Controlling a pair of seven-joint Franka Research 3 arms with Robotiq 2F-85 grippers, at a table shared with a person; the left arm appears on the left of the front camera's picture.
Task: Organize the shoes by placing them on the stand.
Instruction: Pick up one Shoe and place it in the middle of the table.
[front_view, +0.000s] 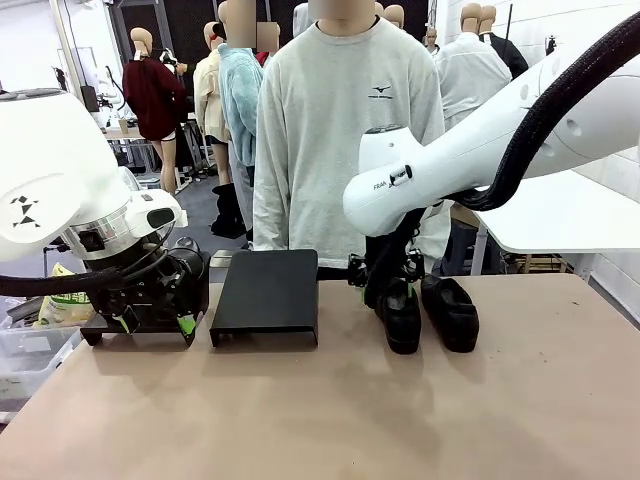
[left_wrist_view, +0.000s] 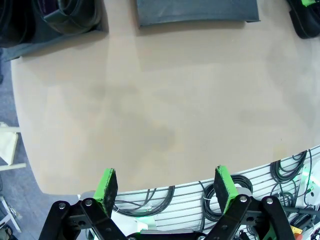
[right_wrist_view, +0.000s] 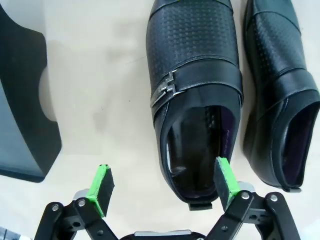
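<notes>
Two shoes (front_view: 452, 312) sit side by side on the bench (front_view: 420, 420), at 3 o'clock from the stand (front_view: 267, 292), none on it yet. Over the near shoe (right_wrist_view: 192, 100) the right jaws hang wide open, empty. One pad (right_wrist_view: 223, 180) is above its heel opening, the other over bare bench at 9 o'clock.

Risk: they pinch one soft collar wall only, the glossy dimpled leather slips, the toe droops and bumps its neighbour or the stand's edge.

Metal buckle (right_wrist_view: 164, 90) on the strap. Stand is matte black sheet, probably metal. The left jaws are wide open, empty, over bare bench.
</notes>
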